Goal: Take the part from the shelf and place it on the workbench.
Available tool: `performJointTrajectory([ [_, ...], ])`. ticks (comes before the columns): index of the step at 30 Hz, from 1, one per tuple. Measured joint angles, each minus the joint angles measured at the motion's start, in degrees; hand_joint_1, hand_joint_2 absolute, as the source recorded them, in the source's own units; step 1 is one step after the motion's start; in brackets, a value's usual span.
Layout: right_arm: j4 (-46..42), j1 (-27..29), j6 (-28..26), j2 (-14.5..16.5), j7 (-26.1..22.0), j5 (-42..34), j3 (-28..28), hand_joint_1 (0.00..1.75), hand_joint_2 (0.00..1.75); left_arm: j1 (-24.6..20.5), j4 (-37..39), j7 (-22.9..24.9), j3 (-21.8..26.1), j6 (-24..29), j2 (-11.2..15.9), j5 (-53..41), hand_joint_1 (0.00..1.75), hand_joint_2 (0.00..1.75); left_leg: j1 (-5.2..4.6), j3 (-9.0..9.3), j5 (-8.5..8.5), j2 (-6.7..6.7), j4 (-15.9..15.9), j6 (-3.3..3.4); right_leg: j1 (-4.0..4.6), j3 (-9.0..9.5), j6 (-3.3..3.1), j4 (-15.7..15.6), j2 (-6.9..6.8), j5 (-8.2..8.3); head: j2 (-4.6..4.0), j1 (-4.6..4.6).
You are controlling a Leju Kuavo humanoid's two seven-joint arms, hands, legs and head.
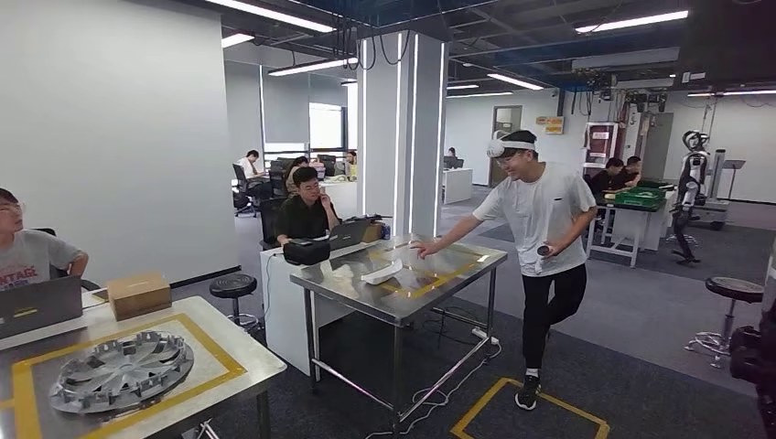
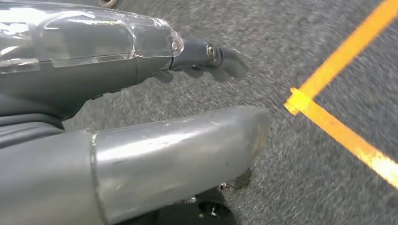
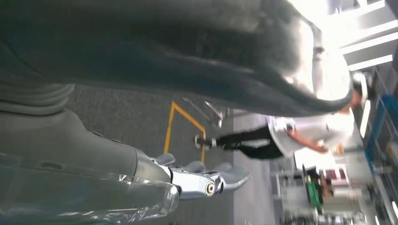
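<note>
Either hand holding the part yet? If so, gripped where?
No. The left hand hangs over the carpet floor, nothing in it. The right hand also holds nothing; fingers extended.

— Quick count, what have we got? 
— Two steel workbenches: one near (image 1: 240,364), one in the middle (image 1: 407,297). 
— Parts? 
— One silver wheel cover (image 1: 121,370) on the near bench, one white part (image 1: 382,272) on the middle one. 
— Stools? 
— Two round black stools (image 1: 232,286), (image 1: 734,289). 
— Anything else? 
— One cardboard box (image 1: 138,294), one standing person in white (image 1: 543,247).
</note>
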Motion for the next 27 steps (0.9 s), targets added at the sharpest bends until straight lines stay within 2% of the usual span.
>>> performJointTrajectory([
  [1, 0.08, 0.18, -0.01, 0.03, -0.01, -0.02, 0.02, 0.00, 0.00, 0.05, 0.01, 0.01, -0.01, -0.03, 0.01, 0.01, 0.00, 0.00, 0.00, 0.10, -0.21, 1.10, 0.01, -0.09, -0.22, -1.42, 0.29, 2.19, -0.23, -0.37, 0.00, -0.03],
  [2, 0.17, 0.37, 0.00, 0.03, -0.02, -0.02, 0.02, 0.00, 0.00, 0.06, 0.02, 0.02, -0.01, -0.05, 0.02, 0.01, 0.00, 0.00, 0.00, 0.24, -0.41, 2.11, 0.01, -0.24, -0.41, -1.78, 0.51, 2.40, -0.38, 0.36, 0.00, -0.05],
  [3, 0.24, 0.54, 0.00, 0.04, -0.03, -0.02, 0.03, 0.00, 0.00, 0.04, 0.03, 0.02, -0.01, -0.10, 0.01, 0.02, 0.00, 0.00, 0.02, 0.45, -0.63, 3.03, 0.01, -0.43, -0.58, -0.98, 0.66, 0.50, -0.64, 2.02, 0.00, -0.09],
  [5, 0.31, 0.72, 0.00, 0.04, -0.08, -0.02, 0.03, 0.00, 0.00, -0.10, 0.03, 0.02, -0.01, -0.18, -0.04, 0.09, 0.00, 0.00, -0.02, 1.00, -1.12, 4.48, 0.02, -0.94, -0.62, 3.04, 0.67, -7.30, -2.50, 5.96, 0.00, -0.10],
  [6, 0.32, 0.78, 0.00, 0.04, -0.14, -0.07, 0.04, 0.00, 0.00, -0.19, 0.03, 0.02, -0.01, -0.21, -0.06, 0.14, 0.00, 0.00, -0.12, 1.25, -1.40, 5.07, 0.07, -1.25, -0.49, 4.79, 0.33, -10.56, -3.33, 7.14, 0.00, -0.14],
  [7, 0.34, 0.81, 0.01, 0.05, -0.22, -0.19, 0.05, 0.00, 0.00, -0.27, 0.03, 0.01, -0.01, -0.21, -0.05, 0.20, 0.00, 0.00, -0.23, 1.43, -1.63, 5.57, 0.11, -1.56, -0.31, 5.86, -0.13, -12.52, -3.93, 7.58, 0.00, -0.14],
  [8, 0.39, 0.82, 0.01, 0.05, -0.32, -0.37, 0.05, 0.00, 0.00, -0.32, 0.03, 0.01, -0.01, -0.21, -0.04, 0.26, 0.00, 0.00, -0.31, 1.61, -1.82, 6.02, 0.13, -1.85, -0.10, 6.13, -0.66, -13.06, -3.95, 7.40, 0.00, -0.15],
  [9, 0.46, 0.85, 0.02, 0.07, -0.42, -0.67, 0.05, 0.00, 0.00, -0.38, 0.02, 0.00, -0.01, -0.21, -0.04, 0.31, 0.00, 0.00, -0.28, 1.87, -1.97, 6.49, 0.12, -2.13, -0.03, 6.10, -1.22, -13.06, -3.27, 7.42, 0.00, -0.18],
  [10, 0.55, 0.89, 0.05, 0.07, -0.56, -1.05, 0.03, 0.00, 0.00, -0.45, 0.02, -0.01, -0.01, -0.21, -0.05, 0.36, 0.00, 0.00, -0.15, 2.05, -2.25, 6.08, 0.19, -2.52, -0.04, 6.15, -1.68, -13.15, -2.78, 7.44, 0.00, -0.17],
  [12, 0.78, 0.79, 0.15, 0.08, -0.85, -1.87, -0.06, 0.00, 0.00, -0.59, 0.00, -0.02, -0.02, -0.20, -0.07, 0.40, 0.00, 0.00, 0.15, 1.32, -4.07, 2.38, 2.38, -3.08, -0.10, 6.35, -2.49, -13.47, -1.77, 7.62, 0.00, -0.21],
  [13, 0.90, 0.69, 0.21, 0.11, -0.98, -2.22, -0.09, 0.00, 0.00, -0.61, -0.01, -0.02, -0.02, -0.20, -0.08, 0.41, 0.00, 0.00, 0.22, -0.06, -5.76, 0.18, 5.25, -3.18, -0.12, 6.46, -2.82, -13.60, -1.35, 7.70, 0.00, -0.24],
  [14, 1.05, 0.58, 0.26, 0.16, -1.08, -2.54, -0.11, 0.00, 0.00, -0.55, -0.01, 0.02, -0.03, -0.19, -0.08, 0.41, 0.00, 0.00, 0.20, -1.99, -7.62, -1.19, 9.11, -3.06, 0.00, 6.46, -3.04, -13.61, -0.84, 7.69, 0.00, -0.25],
  [15, 1.24, 0.54, 0.30, 0.21, -1.15, -2.88, -0.10, 0.00, 0.00, -0.44, 0.00, 0.09, -0.03, -0.19, -0.08, 0.40, 0.00, 0.00, 0.12, -4.19, -9.17, -1.34, 13.19, -2.90, 0.15, 6.46, -3.21, -13.60, -0.19, 7.65, 0.00, -0.27],
  [16, 1.48, 0.60, 0.38, 0.28, -1.27, -3.25, -0.12, 0.00, 0.00, -0.32, 0.01, 0.17, -0.04, -0.18, -0.08, 0.39, 0.00, 0.00, 0.05, -5.98, -9.77, -1.15, 16.14, -2.72, 0.31, 6.48, -3.32, -13.57, 0.53, 7.60, 0.00, -0.25],
  [17, 1.73, 0.68, 0.47, 0.34, -1.45, -3.63, -0.14, 0.00, 0.00, -0.23, 0.01, 0.25, -0.04, -0.18, -0.08, 0.37, 0.00, 0.00, 0.01, -6.97, -9.18, -0.99, 17.17, -2.49, 0.46, 6.53, -3.38, -13.53, 1.38, 7.55, 0.00, -0.20],
  [18, 1.98, 0.72, 0.57, 0.39, -1.68, -3.92, -0.18, 0.00, 0.00, -0.19, 0.01, 0.31, -0.05, -0.18, -0.07, 0.35, 0.00, 0.00, -0.04, -6.97, -7.45, -1.08, 16.00, -2.20, 0.58, 6.62, -3.41, -13.47, 2.26, 7.48, 0.00, -0.16],
  [19, 2.21, 0.72, 0.69, 0.45, -1.91, -4.11, -0.23, 0.00, 0.00, -0.18, 0.01, 0.32, -0.05, -0.19, -0.06, 0.33, 0.00, 0.00, -0.07, -6.00, -4.91, -1.70, 12.90, -1.85, 0.65, 6.75, -3.41, -13.40, 3.10, 7.40, 0.00, -0.14],
  [20, 2.42, 0.71, 0.78, 0.50, -2.09, -4.22, -0.32, 0.00, 0.00, -0.19, 0.02, 0.33, -0.05, -0.19, -0.02, 0.33, 0.00, 0.00, -0.05, -4.65, -2.52, -3.52, 9.08, -1.40, 0.61, 6.83, -3.37, -13.33, 3.86, 7.29, 0.00, -0.13],
  [21, 2.62, 0.62, 0.85, 0.54, -2.20, -4.28, -0.42, 0.00, 0.00, -0.18, 0.02, 0.32, -0.05, -0.19, 0.09, 0.32, 0.00, 0.00, 0.02, -3.31, -0.80, -5.30, 5.68, -1.02, 0.59, 6.83, -3.24, -13.19, 4.65, 7.15, -0.01, -0.12],
  [22, 2.82, 0.52, 0.91, 0.58, -2.25, -4.32, -0.51, 0.00, 0.00, -0.18, 0.03, 0.32, -0.05, -0.20, 0.20, 0.32, 0.00, 0.00, 0.03, -2.30, 0.01, -6.67, 3.28, -0.81, 0.46, 6.70, -3.02, -13.07, 5.42, 7.08, -0.01, -0.15],
  [23, 3.03, 0.45, 0.95, 0.62, -2.26, -4.35, -0.58, 0.00, 0.00, -0.17, 0.03, 0.32, -0.05, -0.21, 0.30, 0.33, 0.00, 0.00, 0.00, -1.76, 0.06, -7.39, 2.10, -0.71, 0.27, 6.50, -2.69, -13.04, 6.24, 7.07, -0.01, -0.17],
  [25, 3.41, 0.37, 1.02, 0.73, -2.27, -4.25, -0.62, 0.00, 0.00, -0.18, 0.03, 0.38, -0.05, -0.35, 0.39, 0.29, 0.00, 0.00, -0.08, -1.10, -0.16, -5.78, 1.24, -0.72, 0.03, 6.22, -1.94, -13.24, 7.96, 7.23, 0.00, -0.19],
  [26, 3.56, 0.37, 1.04, 0.79, -2.27, -4.16, -0.63, 0.00, 0.00, -0.21, 0.03, 0.42, -0.05, -0.45, 0.43, 0.22, 0.00, 0.00, -0.02, -0.72, -0.06, -4.80, 0.77, -0.58, 0.07, 6.07, -1.66, -13.04, 7.48, 7.04, 0.00, -0.15],
  [27, 3.69, 0.24, 1.04, 0.83, -2.27, -4.07, -0.65, 0.00, 0.00, -0.23, 0.03, 0.47, -0.06, -0.57, 0.45, 0.10, 0.00, 0.00, 0.05, -0.31, 0.03, -3.71, 0.28, -0.43, 0.17, 5.51, -1.42, -11.95, 6.05, 6.31, 0.00, -0.12],
])
